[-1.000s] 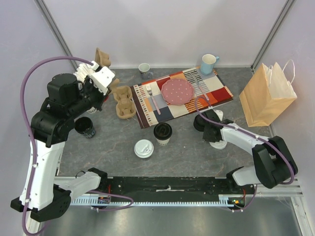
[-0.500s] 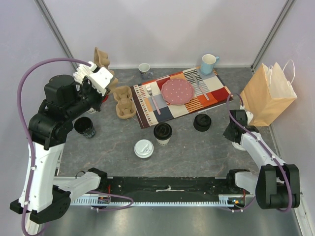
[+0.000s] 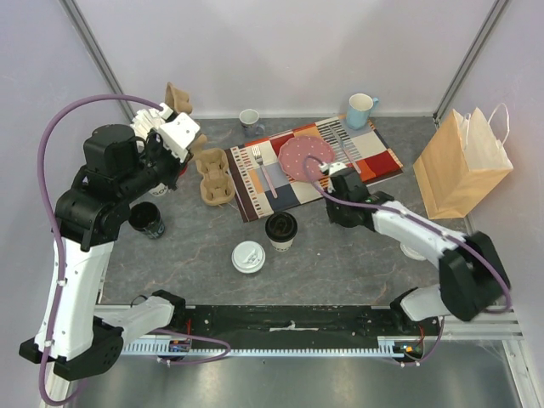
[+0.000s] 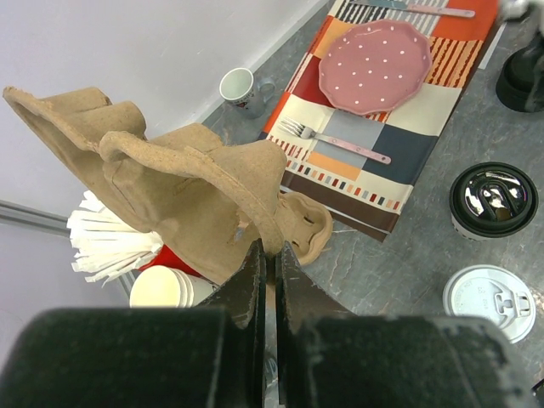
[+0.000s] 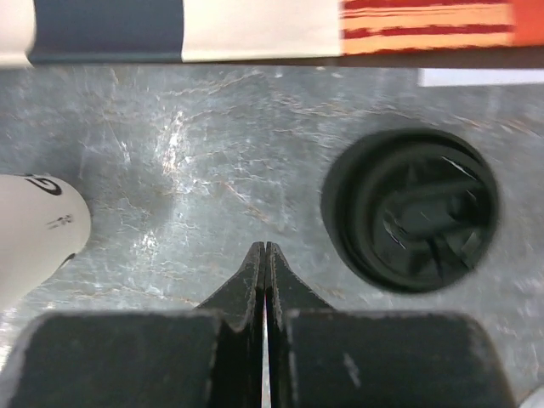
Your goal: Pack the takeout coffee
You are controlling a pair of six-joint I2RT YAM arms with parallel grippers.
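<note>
The table (image 3: 195,255) is grey and stone-patterned, smooth with a faint sheen. The cup carrier (image 4: 187,178) is brown moulded pulp, rough, fibrous and matt. The left fingers (image 4: 252,285) and right fingers (image 5: 252,276) are black plastic, matt and slightly grainy. The cream cup (image 3: 281,245) is smooth paper. Its black lid (image 4: 493,200) is glossy plastic catching bright reflections, while the white lid (image 4: 489,293) is duller plastic. A second black lid (image 5: 410,208) looks like satin plastic. The mat (image 4: 408,153) looks like woven cloth, matt. The plate (image 4: 374,55) is smooth. The bag (image 3: 459,170) is creased brown paper, matt. The mug (image 4: 240,87) looks glazed
</note>
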